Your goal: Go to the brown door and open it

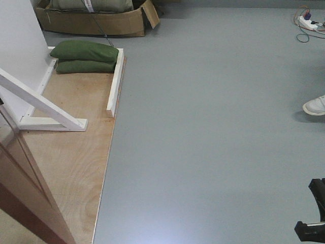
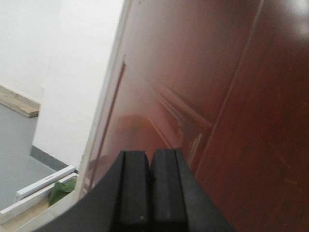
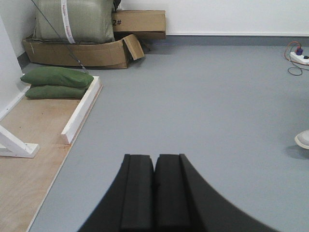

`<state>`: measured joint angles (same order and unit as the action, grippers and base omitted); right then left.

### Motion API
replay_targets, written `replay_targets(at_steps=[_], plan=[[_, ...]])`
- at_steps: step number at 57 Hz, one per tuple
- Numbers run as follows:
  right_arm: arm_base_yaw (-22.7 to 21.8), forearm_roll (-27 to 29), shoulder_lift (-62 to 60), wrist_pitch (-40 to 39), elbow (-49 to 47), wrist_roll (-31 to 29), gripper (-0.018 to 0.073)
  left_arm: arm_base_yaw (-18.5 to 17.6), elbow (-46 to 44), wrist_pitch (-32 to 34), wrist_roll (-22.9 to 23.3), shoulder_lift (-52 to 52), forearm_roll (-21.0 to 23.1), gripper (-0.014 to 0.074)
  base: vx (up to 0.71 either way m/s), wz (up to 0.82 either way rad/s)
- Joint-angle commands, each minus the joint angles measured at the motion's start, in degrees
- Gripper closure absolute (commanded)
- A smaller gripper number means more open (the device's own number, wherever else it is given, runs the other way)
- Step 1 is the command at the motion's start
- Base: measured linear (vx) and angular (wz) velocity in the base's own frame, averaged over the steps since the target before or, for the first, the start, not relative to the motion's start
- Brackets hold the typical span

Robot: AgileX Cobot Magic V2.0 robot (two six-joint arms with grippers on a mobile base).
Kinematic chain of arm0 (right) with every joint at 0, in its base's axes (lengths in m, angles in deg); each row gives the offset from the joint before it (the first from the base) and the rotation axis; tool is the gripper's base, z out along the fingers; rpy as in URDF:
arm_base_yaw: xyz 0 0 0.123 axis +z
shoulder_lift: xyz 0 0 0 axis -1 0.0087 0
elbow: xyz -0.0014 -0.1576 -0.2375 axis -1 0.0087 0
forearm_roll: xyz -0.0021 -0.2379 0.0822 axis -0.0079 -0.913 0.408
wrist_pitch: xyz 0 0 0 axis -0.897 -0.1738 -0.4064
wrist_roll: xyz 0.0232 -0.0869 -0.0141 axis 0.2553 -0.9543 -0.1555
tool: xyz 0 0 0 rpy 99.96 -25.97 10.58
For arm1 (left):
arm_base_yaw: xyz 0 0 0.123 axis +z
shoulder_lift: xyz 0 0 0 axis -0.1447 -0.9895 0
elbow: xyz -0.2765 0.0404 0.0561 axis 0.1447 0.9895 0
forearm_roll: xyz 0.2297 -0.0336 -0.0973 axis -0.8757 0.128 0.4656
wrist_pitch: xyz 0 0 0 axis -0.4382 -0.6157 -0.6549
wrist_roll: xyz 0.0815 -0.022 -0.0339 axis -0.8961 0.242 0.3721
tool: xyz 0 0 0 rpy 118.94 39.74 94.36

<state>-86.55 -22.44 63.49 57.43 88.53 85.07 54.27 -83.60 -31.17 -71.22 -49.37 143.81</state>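
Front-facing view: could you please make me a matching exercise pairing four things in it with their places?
Things:
1 sandbags
2 brown door
3 shoe
4 cardboard box

Places:
a right edge
b bottom left corner
c top edge, left
d on the plywood platform

Pairs: 1-d; 2-b; 3-a; 4-c
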Motion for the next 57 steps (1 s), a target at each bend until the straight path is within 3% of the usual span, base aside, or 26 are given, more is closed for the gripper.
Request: replay_targets(at_steps=[1,28,57], plan=[[0.1,-0.2,-0.3,-4.5,0.2,-0.4,0.0559,-3.8,-1.6,-0.9,-1.2,1.0,2.5,0.053,0.0,0.0],[0.1,-0.2,-0.3,-4.5,0.2,-0.4,0.0559,-19.3,-1.6,2.0,-1.5,0.9,2.4,0.053,0.0,0.0],[0.1,-0.2,-0.3,-4.5,0.2,-0.4,0.0559,-31.7,-1.6,2.7,-4.8,-1.6,2.5,0.053,0.0,0.0]])
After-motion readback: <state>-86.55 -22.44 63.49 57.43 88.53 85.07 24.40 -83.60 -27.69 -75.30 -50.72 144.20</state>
